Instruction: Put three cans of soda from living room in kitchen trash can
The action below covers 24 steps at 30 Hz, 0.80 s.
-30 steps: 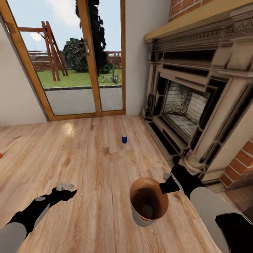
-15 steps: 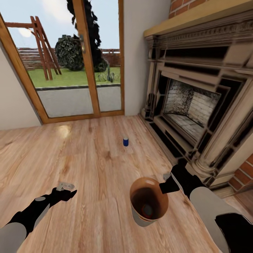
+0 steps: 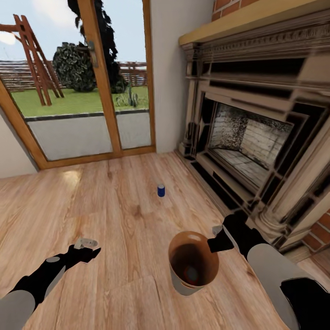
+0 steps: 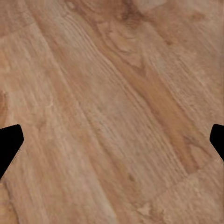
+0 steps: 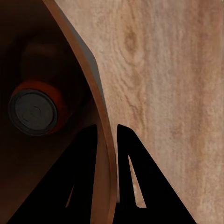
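One orange-sided soda can with a silvery top (image 5: 33, 112) lies inside the round tapered bucket with a brown wood-look interior (image 3: 176, 277), whose rim is pinched by the right hand (image 5: 106, 135). Left hand (image 3: 87, 248) hovers with fingers wide, empty, over the warm wood floor (image 3: 114, 215). Farther ahead, well apart from both hands, stands a small dark blue can (image 3: 161, 190), seemingly upright; probably light, stiff and smooth, best gripped across its sides. Beyond: fireplace (image 3: 256, 137), glass doors (image 3: 68, 123).

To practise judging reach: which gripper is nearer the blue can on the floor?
Right. The right gripper grips the bucket's rim, below-right of the blue can; the left gripper hangs farther, below-left.
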Available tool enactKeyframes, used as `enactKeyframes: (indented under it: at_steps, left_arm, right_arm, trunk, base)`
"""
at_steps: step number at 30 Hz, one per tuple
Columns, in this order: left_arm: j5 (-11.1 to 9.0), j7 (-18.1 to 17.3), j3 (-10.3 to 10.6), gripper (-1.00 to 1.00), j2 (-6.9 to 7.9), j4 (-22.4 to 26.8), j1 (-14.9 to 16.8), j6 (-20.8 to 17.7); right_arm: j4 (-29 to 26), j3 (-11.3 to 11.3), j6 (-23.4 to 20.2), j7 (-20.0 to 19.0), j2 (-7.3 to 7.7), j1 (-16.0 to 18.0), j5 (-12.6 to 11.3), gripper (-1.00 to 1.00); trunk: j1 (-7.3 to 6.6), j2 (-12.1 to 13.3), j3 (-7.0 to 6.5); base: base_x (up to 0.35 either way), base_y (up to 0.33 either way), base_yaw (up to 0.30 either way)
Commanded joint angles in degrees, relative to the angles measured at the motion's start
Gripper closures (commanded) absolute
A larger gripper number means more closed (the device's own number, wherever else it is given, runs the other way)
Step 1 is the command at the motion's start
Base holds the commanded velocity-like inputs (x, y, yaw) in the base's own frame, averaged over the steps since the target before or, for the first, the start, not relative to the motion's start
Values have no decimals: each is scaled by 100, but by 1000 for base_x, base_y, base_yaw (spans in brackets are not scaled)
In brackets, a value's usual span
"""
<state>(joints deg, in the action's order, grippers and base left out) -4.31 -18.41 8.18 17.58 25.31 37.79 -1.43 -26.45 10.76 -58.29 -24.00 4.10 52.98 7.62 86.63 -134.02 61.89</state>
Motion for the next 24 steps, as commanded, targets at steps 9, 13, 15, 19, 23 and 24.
enactKeyframes:
  at_steps: [9,13,15,19,23,24]
  left_arm:
    - [0,-4,-3,-100,-26,0,0,9]
    - [0,-4,-3,-100,-27,0,0,12]
    - [0,-4,-3,-100,-27,0,0,15]
    - [1,-4,-7,-100,-27,0,0,28]
    - [0,-4,-7,-100,-27,0,0,38]
    - [0,-4,-8,-100,-27,0,0,43]
  right_arm:
    - [0,-12,-16,-17,6,2,-86,100]
    - [0,-13,-16,-17,5,2,-86,100]
    - [0,-13,-16,-17,4,2,-86,100]
    - [0,-13,-16,-17,4,2,-86,100]
    - [0,-13,-16,-17,2,2,-86,100]
    - [0,-13,-16,-17,-1,2,-86,100]
  trunk:
    - [0,0,0]
    - [0,0,0]
    - [0,0,0]
    - [0,0,0]
    - [0,0,0]
    - [0,0,0]
  base:
    - [309,118,-228]
    - [323,21,-250]
    - [324,7,-251]
    - [325,2,-252]
    - [325,12,-247]
    - [325,58,-197]
